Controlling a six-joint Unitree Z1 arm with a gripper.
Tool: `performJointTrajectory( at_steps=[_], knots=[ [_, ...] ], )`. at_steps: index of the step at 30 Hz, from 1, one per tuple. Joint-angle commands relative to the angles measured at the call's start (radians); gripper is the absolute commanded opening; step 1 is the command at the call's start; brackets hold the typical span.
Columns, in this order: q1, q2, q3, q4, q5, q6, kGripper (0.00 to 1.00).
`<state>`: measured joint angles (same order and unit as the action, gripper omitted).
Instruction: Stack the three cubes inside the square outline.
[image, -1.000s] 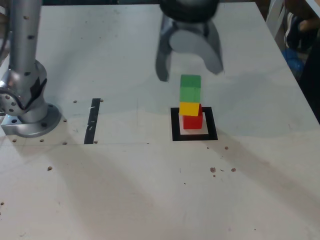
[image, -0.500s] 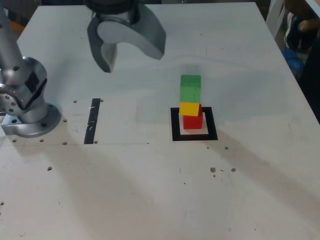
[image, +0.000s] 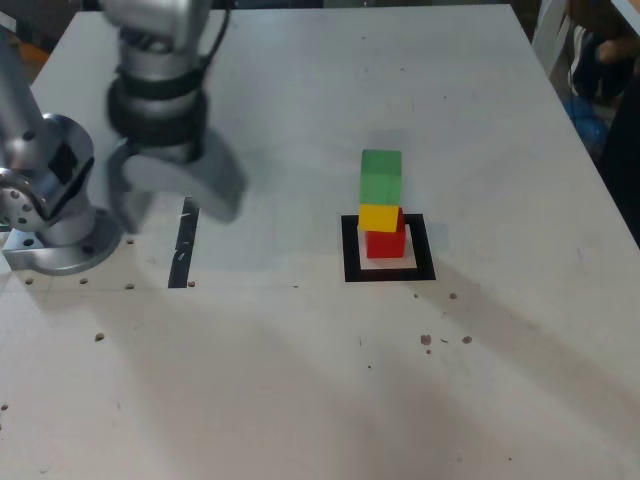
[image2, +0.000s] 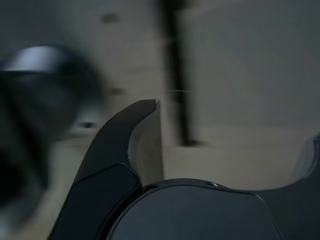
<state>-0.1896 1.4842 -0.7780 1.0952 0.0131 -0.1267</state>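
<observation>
Gripper (image: 182, 215) is hanging at exterior view's left, jaws gaping wide, holding nothing. Green cube (image: 381, 178), yellow cube (image: 378, 218), red cube (image: 386, 243) are standing stacked inside square outline (image: 351, 255). Probably light, stiff; opposite side faces are offering best grip.

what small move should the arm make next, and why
Probably just ease the open tool a little further from the stack and settle it at rest. Green sits on yellow, yellow on red, with red inside the outline, so the cubes seem to need no more handling.
</observation>
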Motion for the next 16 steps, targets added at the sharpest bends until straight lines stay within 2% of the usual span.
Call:
performJointTrajectory(
  at_steps=[1,7,16],
  knots=[
    [-0.001,-0.029,0.010,0.015,-0.003,-0.008,1.00],
    [-0.001,-0.070,0.045,0.031,0.011,-0.027,1.00],
    [-0.001,-0.053,0.053,0.011,0.012,-0.055,0.99]
  ],
)
